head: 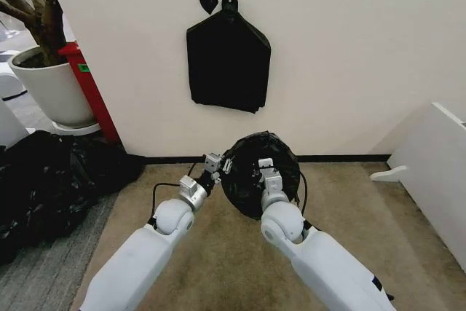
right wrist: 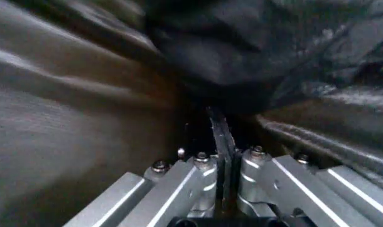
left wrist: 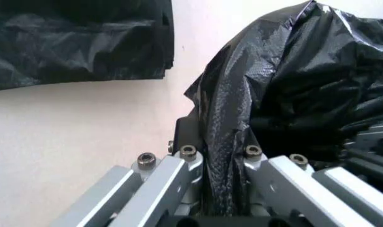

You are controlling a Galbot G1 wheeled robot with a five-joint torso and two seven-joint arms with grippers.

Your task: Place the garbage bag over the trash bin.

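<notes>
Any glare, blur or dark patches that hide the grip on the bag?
Head view: evenly lit, sharp; garbage bag reads as a dark mass with little detail. Left wrist view: glossy highlights on the bag, left gripper pinch clear. Right wrist view: smeared and dim, though the right gripper shows its fingers shut.

The garbage bag (head: 260, 172) is thin, glossy, crinkled black plastic. Each tool, left (left wrist: 224, 189) and right (right wrist: 221, 182), has brushed, matt silver metal fingers with dark bolts. The floor (head: 218, 253) is rough beige carpet; the wall (head: 349, 49) is smooth, matt cream.
</notes>
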